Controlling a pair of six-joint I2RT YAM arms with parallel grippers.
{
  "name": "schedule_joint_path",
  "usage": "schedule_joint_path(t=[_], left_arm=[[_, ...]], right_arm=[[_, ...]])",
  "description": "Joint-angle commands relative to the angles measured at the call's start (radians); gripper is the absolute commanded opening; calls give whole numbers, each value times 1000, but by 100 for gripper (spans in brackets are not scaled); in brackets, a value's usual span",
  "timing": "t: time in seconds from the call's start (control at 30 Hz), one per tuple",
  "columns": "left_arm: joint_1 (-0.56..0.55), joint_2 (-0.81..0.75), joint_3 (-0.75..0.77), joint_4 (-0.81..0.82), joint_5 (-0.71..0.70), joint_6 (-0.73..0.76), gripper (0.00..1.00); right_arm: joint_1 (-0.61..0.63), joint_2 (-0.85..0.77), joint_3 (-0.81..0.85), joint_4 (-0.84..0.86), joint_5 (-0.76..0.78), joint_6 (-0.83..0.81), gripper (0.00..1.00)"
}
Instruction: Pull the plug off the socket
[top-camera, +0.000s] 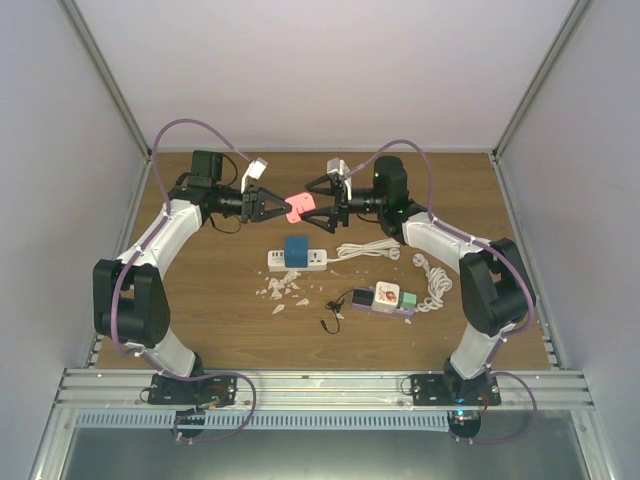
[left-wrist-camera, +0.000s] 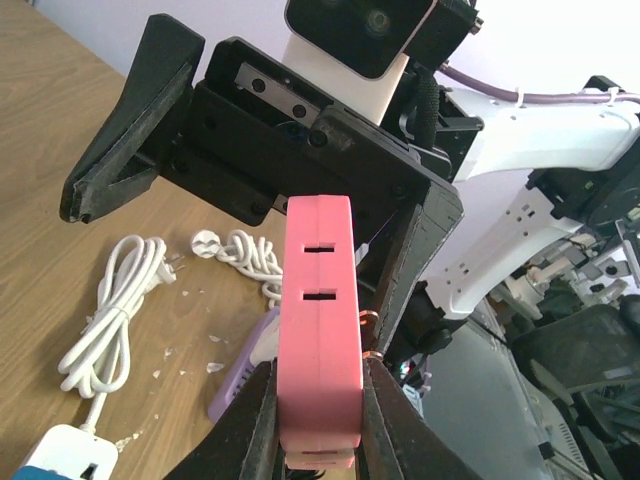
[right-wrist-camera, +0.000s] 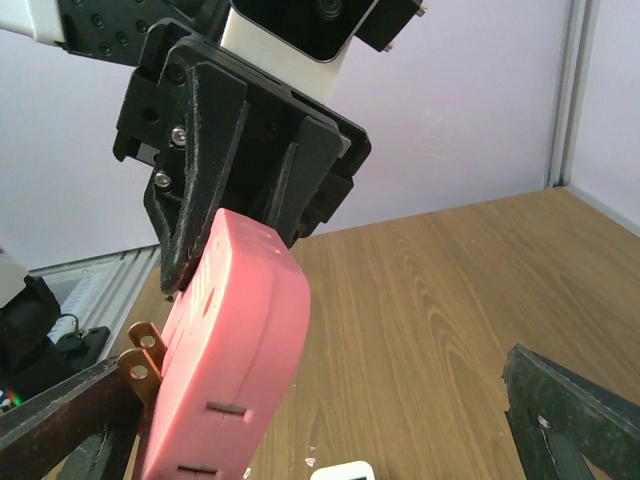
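Aloft over the desk (top-camera: 480, 300), the pink plug (top-camera: 297, 207) sits clamped by its end in the left claw (top-camera: 283, 207), the right claw (top-camera: 317, 207) gaping empty around it — risk: a right finger snags the brass prongs (right-wrist-camera: 145, 355) and the plug twists loose.

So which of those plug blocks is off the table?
The pink one, held up in the air by the left jaws; the blue and green ones are down on the table.
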Motion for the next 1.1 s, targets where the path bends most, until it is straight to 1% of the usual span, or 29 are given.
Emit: schedule_joint_path(t=[0.0,0.13,0.33,0.6,0.7,0.83,0.97,1.07], left_arm=[[-16,-6,32,-16,20,44,0],[-23,-15,38,-61,19,98,0],[-47,-39,37,-123,-27,178,0],[-80,-68,41,-148,-94,219,0],[-79,-77,41,-148,-154,221,0],[-75,-85,48,-138,-252,219,0],[-55,-105,34,-91,-338,209,0],[-31,-136,13,-41,-442,226,0]], right_arm=[[-15,-28,0,-11,81,5,98],[-37,-20,9,-20,91,18,97],[-58,-9,27,-16,98,44,96],[-62,-9,42,-35,130,30,96],[-68,-7,74,-59,128,3,96],[-67,4,153,-151,115,-74,97],[-68,-9,199,-212,108,-143,98],[-72,-19,226,-268,112,-177,100]])
